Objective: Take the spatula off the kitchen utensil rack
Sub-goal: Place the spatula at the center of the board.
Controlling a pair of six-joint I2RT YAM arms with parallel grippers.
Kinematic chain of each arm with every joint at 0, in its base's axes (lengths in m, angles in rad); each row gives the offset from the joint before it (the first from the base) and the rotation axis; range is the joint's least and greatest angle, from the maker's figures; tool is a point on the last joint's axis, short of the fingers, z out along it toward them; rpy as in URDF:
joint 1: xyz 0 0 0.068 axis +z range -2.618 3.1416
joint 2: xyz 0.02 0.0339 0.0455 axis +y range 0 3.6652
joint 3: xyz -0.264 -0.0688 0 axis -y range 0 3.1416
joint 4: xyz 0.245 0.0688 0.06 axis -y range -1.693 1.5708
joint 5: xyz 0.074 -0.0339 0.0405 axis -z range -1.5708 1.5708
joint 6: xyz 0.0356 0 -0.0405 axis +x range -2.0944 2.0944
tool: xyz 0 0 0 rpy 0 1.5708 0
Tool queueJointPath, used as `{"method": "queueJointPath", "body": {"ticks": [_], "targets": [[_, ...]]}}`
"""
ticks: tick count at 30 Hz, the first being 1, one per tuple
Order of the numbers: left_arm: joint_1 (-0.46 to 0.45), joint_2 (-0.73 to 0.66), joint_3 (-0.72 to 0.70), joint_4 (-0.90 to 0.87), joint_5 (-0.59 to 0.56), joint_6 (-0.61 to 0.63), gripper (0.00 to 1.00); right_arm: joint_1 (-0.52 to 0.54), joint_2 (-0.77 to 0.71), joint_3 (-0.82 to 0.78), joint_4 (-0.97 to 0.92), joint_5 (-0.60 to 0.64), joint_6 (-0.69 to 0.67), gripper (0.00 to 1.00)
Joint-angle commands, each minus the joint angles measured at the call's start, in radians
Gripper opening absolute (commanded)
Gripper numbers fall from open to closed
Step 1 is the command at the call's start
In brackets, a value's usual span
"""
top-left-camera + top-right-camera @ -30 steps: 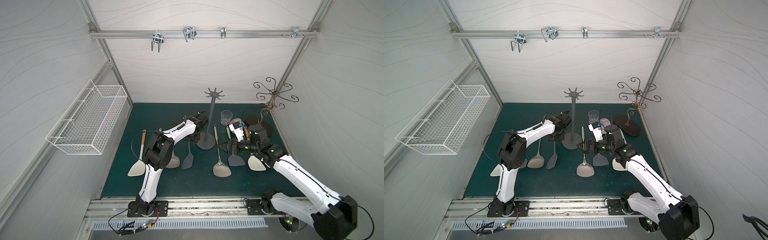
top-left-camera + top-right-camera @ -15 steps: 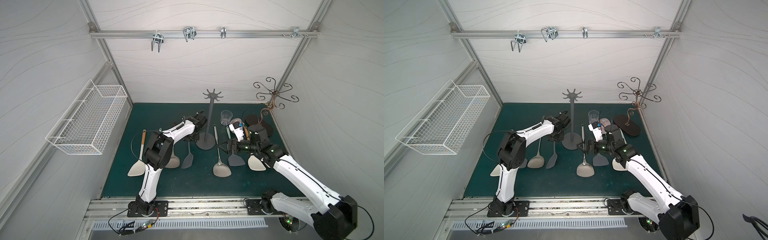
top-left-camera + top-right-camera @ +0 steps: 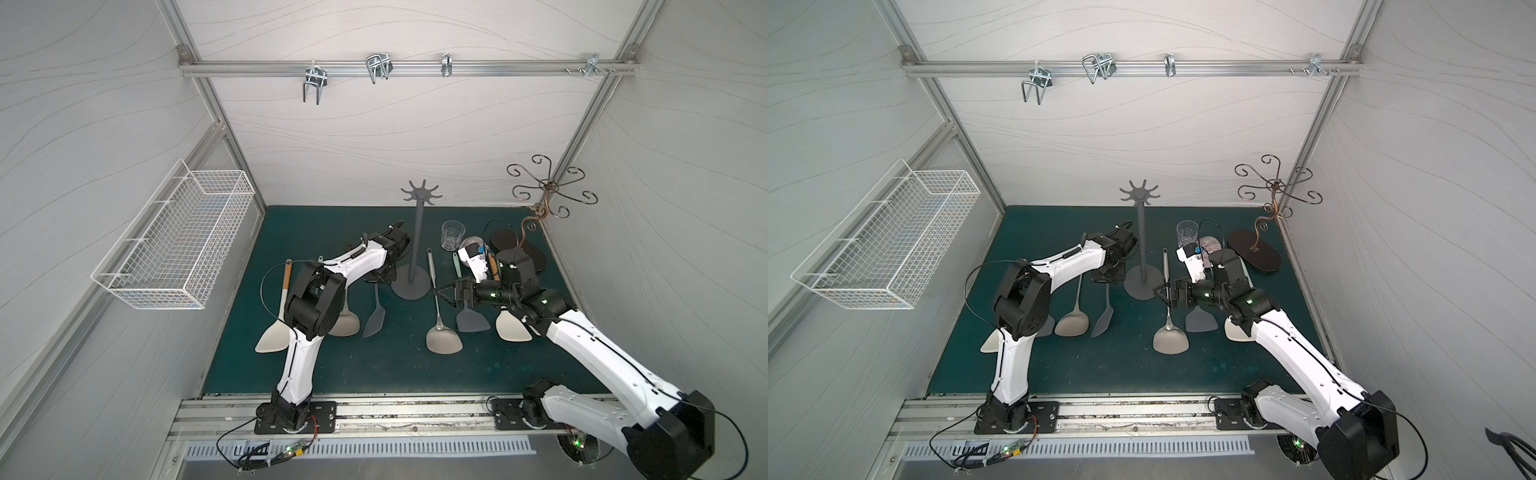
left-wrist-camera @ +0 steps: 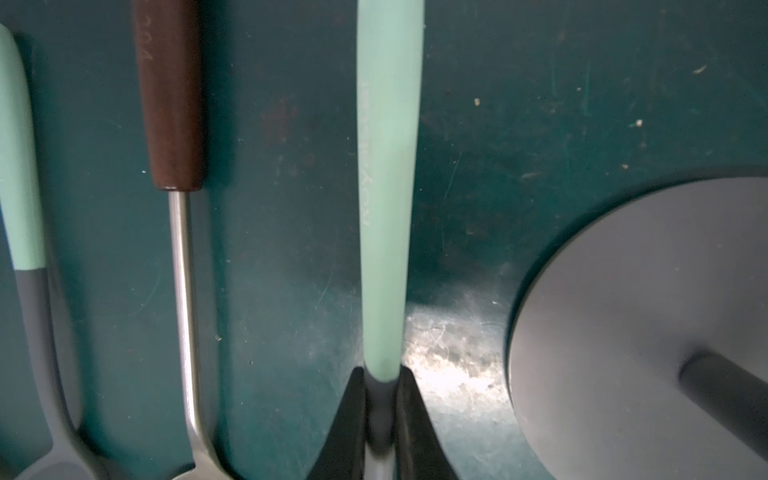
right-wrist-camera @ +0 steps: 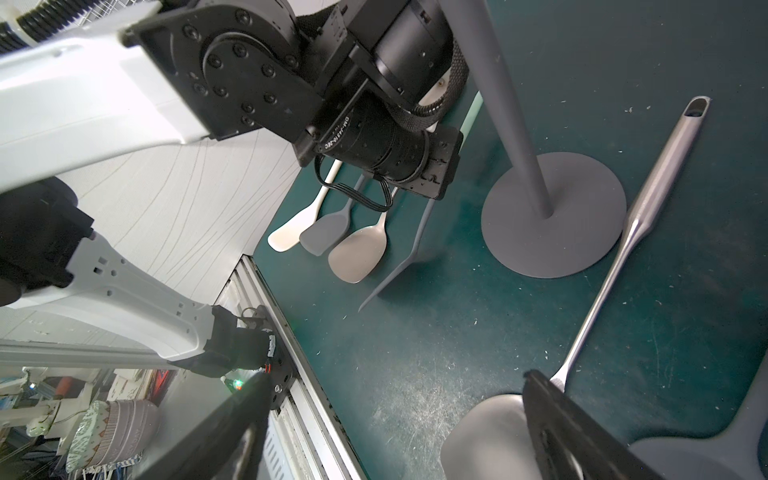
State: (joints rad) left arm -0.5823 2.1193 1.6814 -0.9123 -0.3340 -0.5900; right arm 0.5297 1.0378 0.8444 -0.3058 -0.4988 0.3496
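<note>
spatula: mint handle, dark grey blade [image 4: 388, 166]. It's off the kitchen utensil rack [image 3: 417, 232]; every prong is bare. It sits low, just beside the rack's round base, on my left arm's side.
left gripper [image 4: 381, 399]: clamped tight on the spatula's neck, right where mint meets grey. The handle runs straight out from between the fingers.
blade: edge-on in the right wrist view, tip down at the mat [image 3: 332, 365]. I can't tell if it's touching or just above.
handling: I'd call it light, with a stiff handle and a silicone-looking blade that likely flexes. The smooth handle could twist in a narrow pinch. A grip nearer mid-handle would balance better.
right gripper [image 3: 446, 291]: spread wide, holding nothing, over the steel turner [image 3: 440, 328] shaft across the base.
</note>
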Motion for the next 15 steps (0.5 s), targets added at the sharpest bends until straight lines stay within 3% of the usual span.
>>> {"method": "queueJointPath", "body": {"ticks": [1, 15], "targets": [[0.007, -0.034, -0.018, 0.044, 0.017, 0.021, 0.0, -0.001, -0.009, -0.013, 0.022, -0.015, 0.006, 0.94], [0.038, -0.02, -0.035, 0.078, 0.066, 0.072, 0.0, 0.012, -0.011, -0.013, 0.026, -0.009, 0.019, 0.94]]}}
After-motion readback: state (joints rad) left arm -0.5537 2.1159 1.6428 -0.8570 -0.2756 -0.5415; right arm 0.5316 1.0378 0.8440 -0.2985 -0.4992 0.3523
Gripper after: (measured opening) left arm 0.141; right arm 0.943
